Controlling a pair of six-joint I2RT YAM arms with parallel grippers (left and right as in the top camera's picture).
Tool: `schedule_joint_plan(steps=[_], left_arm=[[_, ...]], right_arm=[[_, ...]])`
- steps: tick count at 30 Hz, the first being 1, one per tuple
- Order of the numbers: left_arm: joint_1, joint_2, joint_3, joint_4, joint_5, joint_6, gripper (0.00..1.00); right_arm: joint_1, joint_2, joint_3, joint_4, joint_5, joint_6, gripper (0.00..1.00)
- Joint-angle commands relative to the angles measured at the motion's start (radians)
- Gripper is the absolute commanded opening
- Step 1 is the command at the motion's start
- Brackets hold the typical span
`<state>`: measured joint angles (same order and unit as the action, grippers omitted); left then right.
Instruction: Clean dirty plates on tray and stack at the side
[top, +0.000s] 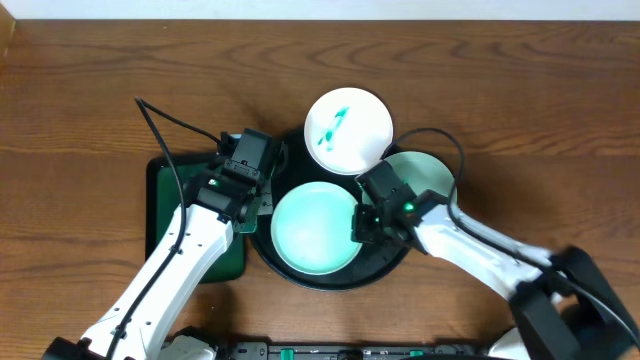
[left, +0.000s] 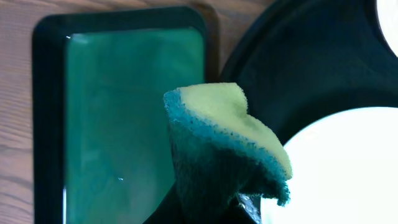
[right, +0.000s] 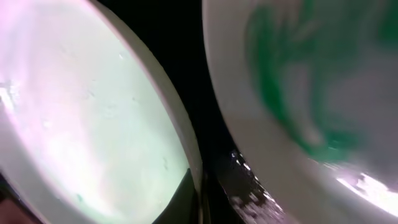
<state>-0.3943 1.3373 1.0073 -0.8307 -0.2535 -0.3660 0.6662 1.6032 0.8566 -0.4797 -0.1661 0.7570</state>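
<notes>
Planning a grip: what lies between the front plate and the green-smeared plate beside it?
Only a strip of the black tray, shown in the right wrist view.

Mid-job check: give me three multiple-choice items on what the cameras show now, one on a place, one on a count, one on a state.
1. Where does the green rectangular tray lie?
A. beside the black tray, on the left arm's side
B. on the right arm's side
C. on top of the plates

2. How many white plates show overhead?
A. two
B. three
C. four

3. What are the left fingers doing?
A. open and empty
B. shut on a sponge
C. shut on a plate's rim

Answers:
1 A: it lies next to the black tray, partly under the left arm.
2 B: there is a smeared plate at the back, one in front, and a third plate partly under the right arm.
3 B: the left wrist view shows a yellow-and-green sponge pinched between them.
</notes>
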Motion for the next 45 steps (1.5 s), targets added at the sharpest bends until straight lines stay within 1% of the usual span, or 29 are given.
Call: schedule_joint_plan(steps=[1, 5, 10, 13, 17, 20, 25, 30, 33, 36, 41, 45], left_arm=[[0.003, -0.001, 0.021, -0.007, 0.069, -0.002, 0.07], [0.003, 0.009, 0.021, -0.021, 0.121, -0.002, 0.07], [0.003, 0.015, 0.021, -0.056, 0.158, -0.002, 0.07], [0.003, 0.015, 0.021, -0.071, 0.183, 0.003, 0.07], [0.003, 0.015, 0.021, -0.074, 0.264, 0.018, 0.07], [0.003, 0.015, 0.021, -0.073, 0.314, 0.025, 0.07], [0.003, 0.015, 0.02, -0.061, 0.481, 0.051, 0.07], [0.002, 0.023, 0.011, 0.019, 0.668, 0.058, 0.08], [0.002, 0.061, 0.009, 0.04, 0.692, 0.043, 0.08], [0.002, 0.139, 0.008, 0.053, 0.699, 0.044, 0.07], [0.002, 0.284, 0.008, 0.137, 0.772, 0.091, 0.07], [0.002, 0.341, 0.008, 0.211, 0.816, 0.137, 0.07]], right_arm=[[0.016, -0.082, 0.019, -0.028, 0.092, -0.143, 0.01], [0.016, -0.118, 0.019, -0.05, 0.118, -0.206, 0.01], [0.016, -0.118, 0.02, -0.086, 0.127, -0.28, 0.01], [0.016, -0.118, 0.02, -0.118, 0.172, -0.293, 0.01], [0.016, -0.118, 0.021, -0.143, 0.252, -0.304, 0.01], [0.016, -0.118, 0.022, -0.144, 0.267, -0.311, 0.01], [0.016, -0.118, 0.024, -0.143, 0.267, -0.311, 0.01], [0.016, -0.118, 0.024, -0.142, 0.264, -0.31, 0.01], [0.014, -0.118, 0.026, -0.14, 0.251, -0.309, 0.01], [0.008, -0.118, 0.026, -0.138, 0.226, -0.309, 0.01], [0.005, -0.118, 0.026, -0.141, 0.206, -0.31, 0.01], [0.005, -0.118, 0.026, -0.14, 0.183, -0.309, 0.01]])
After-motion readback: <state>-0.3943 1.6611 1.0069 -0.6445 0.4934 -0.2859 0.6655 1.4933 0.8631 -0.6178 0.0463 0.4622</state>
